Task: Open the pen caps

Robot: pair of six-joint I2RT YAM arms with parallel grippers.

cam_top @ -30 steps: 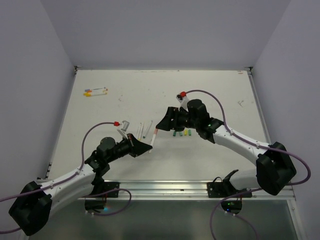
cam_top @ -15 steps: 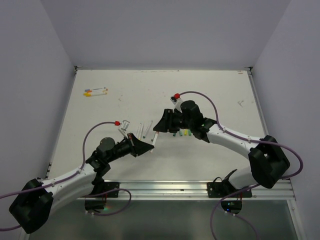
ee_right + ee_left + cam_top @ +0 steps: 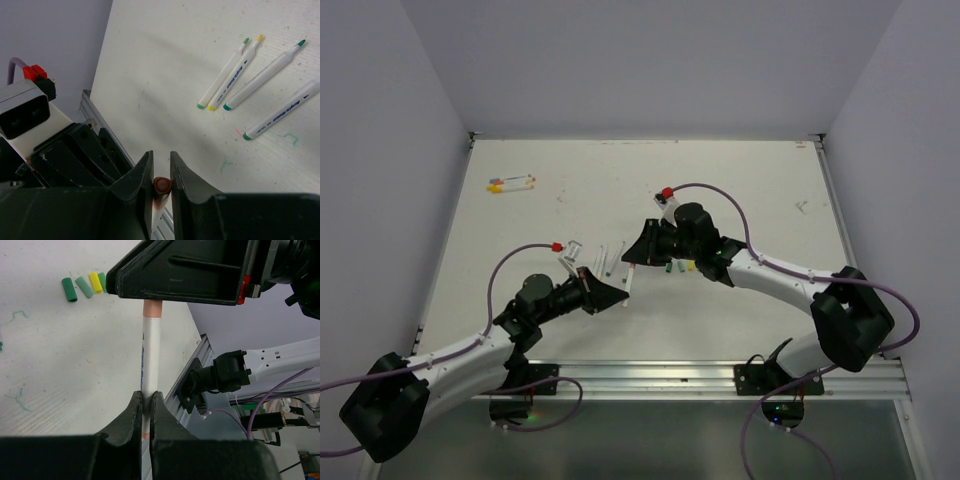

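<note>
Far left on the white table (image 3: 740,170), a little bunch of capped pens (image 3: 510,184) lies untouched. Nearer the middle, the left gripper (image 3: 146,401) has its jaws pressed tight on the barrel of a white pen (image 3: 151,350). The pen points straight at the right gripper (image 3: 161,167), whose jaws pinch its orange cap (image 3: 161,185). Uncapped pens (image 3: 260,75) lie just beside them, and the loose caps (image 3: 82,286) sit a bit further right.

If the pull isn't straight along the pen, I'd expect the barrel to slide or twist in the left jaws. The stubby cap could also pop out of the right pinch. A freed nib could mark the tabletop, which already carries green scribbles.

The barrel is a slim, smooth, glossy plastic tube. The fingers are hard black wedges, and the table is matte and finely ridged.
</note>
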